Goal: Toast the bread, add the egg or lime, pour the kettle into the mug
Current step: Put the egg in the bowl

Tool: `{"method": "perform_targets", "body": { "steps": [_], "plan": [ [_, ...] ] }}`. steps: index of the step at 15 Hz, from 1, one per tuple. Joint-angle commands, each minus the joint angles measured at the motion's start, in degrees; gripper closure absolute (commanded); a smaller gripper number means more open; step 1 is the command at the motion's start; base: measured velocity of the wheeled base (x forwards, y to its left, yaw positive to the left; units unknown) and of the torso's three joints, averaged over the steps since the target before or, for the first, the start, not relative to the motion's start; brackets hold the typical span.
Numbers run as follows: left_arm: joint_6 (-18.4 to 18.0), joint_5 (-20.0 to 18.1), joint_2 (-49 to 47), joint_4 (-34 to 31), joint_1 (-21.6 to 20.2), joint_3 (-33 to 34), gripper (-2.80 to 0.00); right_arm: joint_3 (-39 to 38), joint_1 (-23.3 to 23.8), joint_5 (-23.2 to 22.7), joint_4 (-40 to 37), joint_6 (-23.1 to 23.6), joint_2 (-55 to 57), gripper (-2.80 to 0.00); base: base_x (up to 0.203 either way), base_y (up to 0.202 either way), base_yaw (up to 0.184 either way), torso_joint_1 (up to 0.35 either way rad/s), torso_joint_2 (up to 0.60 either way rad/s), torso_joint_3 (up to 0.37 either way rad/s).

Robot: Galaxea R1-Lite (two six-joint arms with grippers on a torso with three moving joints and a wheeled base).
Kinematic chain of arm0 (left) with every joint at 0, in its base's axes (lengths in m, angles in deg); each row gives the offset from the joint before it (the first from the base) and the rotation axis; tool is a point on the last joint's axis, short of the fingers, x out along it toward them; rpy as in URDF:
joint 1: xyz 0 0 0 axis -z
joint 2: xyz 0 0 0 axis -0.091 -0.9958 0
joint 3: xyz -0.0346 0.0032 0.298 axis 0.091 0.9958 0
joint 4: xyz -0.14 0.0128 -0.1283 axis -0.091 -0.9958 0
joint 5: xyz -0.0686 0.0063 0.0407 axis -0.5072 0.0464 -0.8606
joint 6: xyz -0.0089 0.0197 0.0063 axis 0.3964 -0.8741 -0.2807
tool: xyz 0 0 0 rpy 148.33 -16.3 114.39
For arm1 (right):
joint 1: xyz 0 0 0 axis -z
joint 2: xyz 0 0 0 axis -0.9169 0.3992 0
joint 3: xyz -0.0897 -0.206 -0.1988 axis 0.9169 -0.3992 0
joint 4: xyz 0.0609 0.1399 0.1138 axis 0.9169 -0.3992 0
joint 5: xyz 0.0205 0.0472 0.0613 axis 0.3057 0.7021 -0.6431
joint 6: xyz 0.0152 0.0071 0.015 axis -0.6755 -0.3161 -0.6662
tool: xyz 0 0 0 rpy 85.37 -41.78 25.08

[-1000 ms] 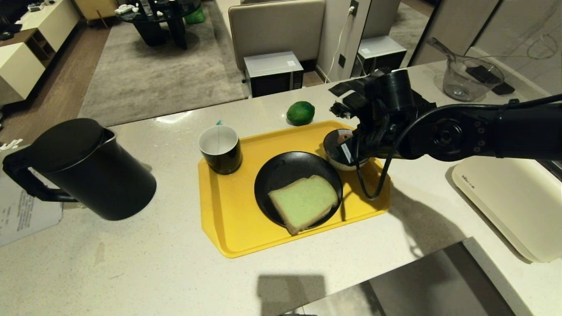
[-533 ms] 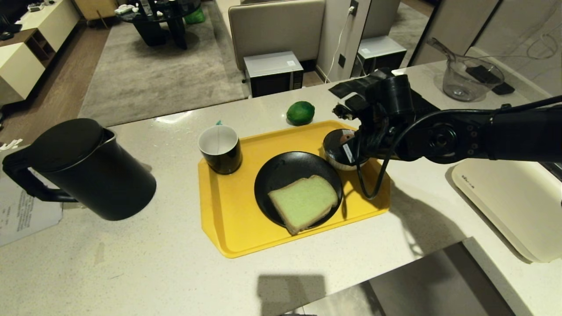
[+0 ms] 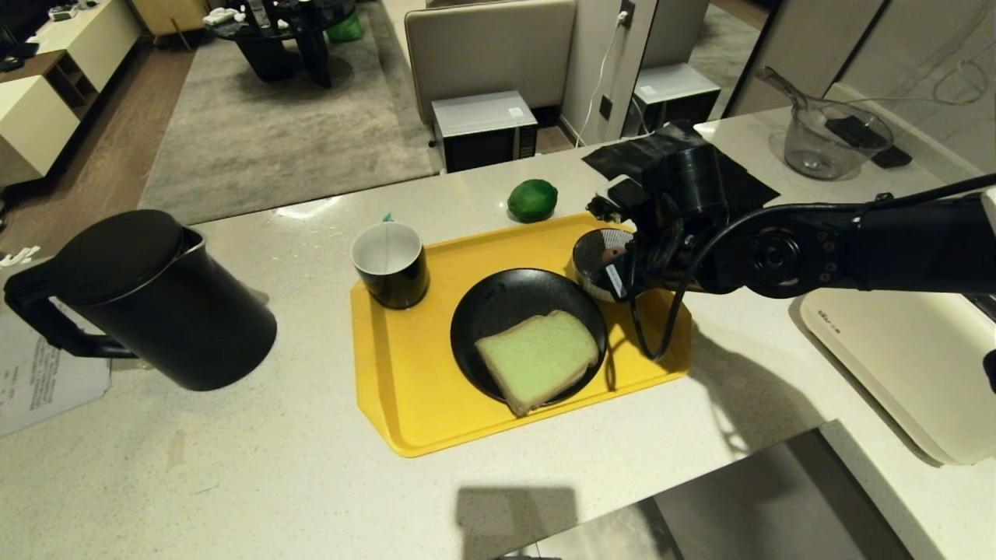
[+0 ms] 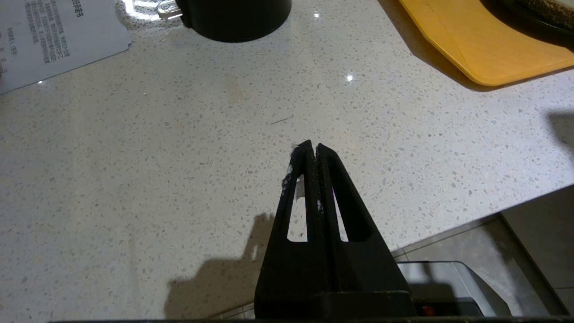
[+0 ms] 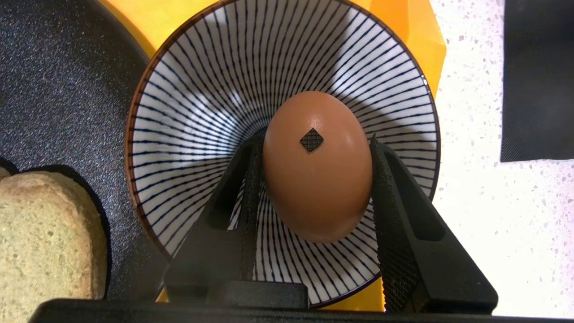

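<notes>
Right gripper (image 5: 314, 179): clenched on the egg (image 5: 317, 166), one black finger on each flank; the right wrist view shows this grip plainly, while in the head view the arm's bulk hides it.
Egg: held over the well of the striped bowl (image 5: 202, 103); in the right wrist view it looks tan-brown with a small black diamond mark on its upper face. In the head view only a reddish speck shows inside the bowl, right of centre.
Striped bowl: sits on the far right corner of the yellow tray (image 3: 405, 373), just beside the black plate (image 3: 498, 311).
Left gripper (image 4: 312, 150): fingers pressed together, grasping nothing, above bare speckled counter (image 4: 134, 157); only the left wrist view shows it, the head view does not.
Bread (image 3: 538, 359): lies on the black plate at the centre of the head view, its near corner hanging past the plate's rim; the right wrist view catches only a crust corner at lower left.
Mug (image 3: 389, 263): upright on the tray's far left corner, white inside visible.
Lime (image 3: 533, 200): on the counter just beyond the tray's far edge, top centre of the head view.
Kettle (image 3: 148, 299): at the left of the head view, lid on, handle pointing to the frame's left edge; the left wrist view shows only its base at top.
Paper sheet (image 4: 54, 36): printed, beside the kettle's base, upper left of the left wrist view.
</notes>
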Motion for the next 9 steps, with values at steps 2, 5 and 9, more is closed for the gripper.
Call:
{"method": "perform_targets", "body": {
  "steps": [2, 5, 9],
  "plan": [
    [0.0, 0.0, 0.0, 0.0, 0.0, 0.0, 0.00, -0.5, 0.0, 0.1, 1.0, 0.2, 0.2, 0.00, 0.000, 0.000, 0.000, 0.000, 0.00, 0.000],
    [0.0, 0.0, 0.0, 0.0, 0.0, 0.0, 0.00, -0.9, -0.1, 0.2, 1.0, 0.2, 0.2, 0.00, 0.000, 0.000, 0.000, 0.000, 0.00, 0.000],
    [0.0, 0.0, 0.0, 0.0, 0.0, 0.0, 0.00, -1.0, -0.1, 0.5, 0.9, 0.5, -0.2, -2.80, 0.000, 0.000, 0.000, 0.000, 0.00, 0.000]
  ]
}}
